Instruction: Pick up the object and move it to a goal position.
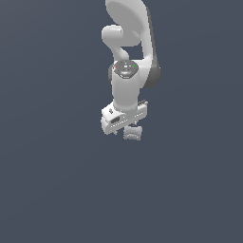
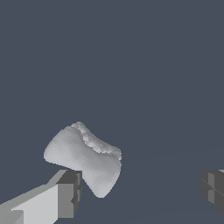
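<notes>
Robot arm [image 1: 127,90] hangs over a plain dark grey floor [image 1: 57,190]. Its hand [image 1: 127,128] stands wide apart, clamped on nothing. Beyond the fingertips, partly under one, lies the pale lumpy object [image 2: 85,157].

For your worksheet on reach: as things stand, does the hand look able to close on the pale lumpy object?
Not yet: the hand is open, nothing blocks the object, but it sits off-centre, beyond the fingertips.

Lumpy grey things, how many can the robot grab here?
1. The lumpy grey object lies on the floor just under the open gripper, close beside one finger. No others show, though the arm could hide some.
</notes>
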Motion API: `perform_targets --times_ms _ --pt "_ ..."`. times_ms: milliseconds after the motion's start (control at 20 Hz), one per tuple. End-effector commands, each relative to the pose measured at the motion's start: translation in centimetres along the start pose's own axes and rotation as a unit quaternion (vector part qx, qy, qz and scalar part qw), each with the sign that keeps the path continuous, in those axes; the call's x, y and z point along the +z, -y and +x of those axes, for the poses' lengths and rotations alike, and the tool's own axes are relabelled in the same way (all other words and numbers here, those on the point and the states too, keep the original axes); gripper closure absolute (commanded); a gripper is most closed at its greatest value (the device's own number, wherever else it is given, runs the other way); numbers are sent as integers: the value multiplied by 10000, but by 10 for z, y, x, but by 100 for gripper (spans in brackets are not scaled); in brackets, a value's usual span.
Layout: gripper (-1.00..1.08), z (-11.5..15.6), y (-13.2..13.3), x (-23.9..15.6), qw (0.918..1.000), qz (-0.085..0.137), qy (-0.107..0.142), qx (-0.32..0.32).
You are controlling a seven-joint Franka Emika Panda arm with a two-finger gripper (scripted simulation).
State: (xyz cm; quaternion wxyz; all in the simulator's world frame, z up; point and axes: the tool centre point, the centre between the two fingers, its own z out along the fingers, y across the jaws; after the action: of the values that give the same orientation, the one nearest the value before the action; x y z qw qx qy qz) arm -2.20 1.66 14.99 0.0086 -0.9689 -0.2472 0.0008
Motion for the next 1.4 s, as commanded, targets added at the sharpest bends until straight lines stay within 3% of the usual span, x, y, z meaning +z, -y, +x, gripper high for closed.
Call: perform_targets --times_ms 0,300,550,800,1350 --pt "-92 -1 5 3 9992 -9 6 -397" --pt "-92 -5 16 10 9912 -28 20 -1326" --pt "-92 -8 25 16 9778 -40 30 -2095" --pt "-92 -11 35 22 9584 -51 39 -2855" --pt "-92 -17 53 31 9075 -65 50 -4200"
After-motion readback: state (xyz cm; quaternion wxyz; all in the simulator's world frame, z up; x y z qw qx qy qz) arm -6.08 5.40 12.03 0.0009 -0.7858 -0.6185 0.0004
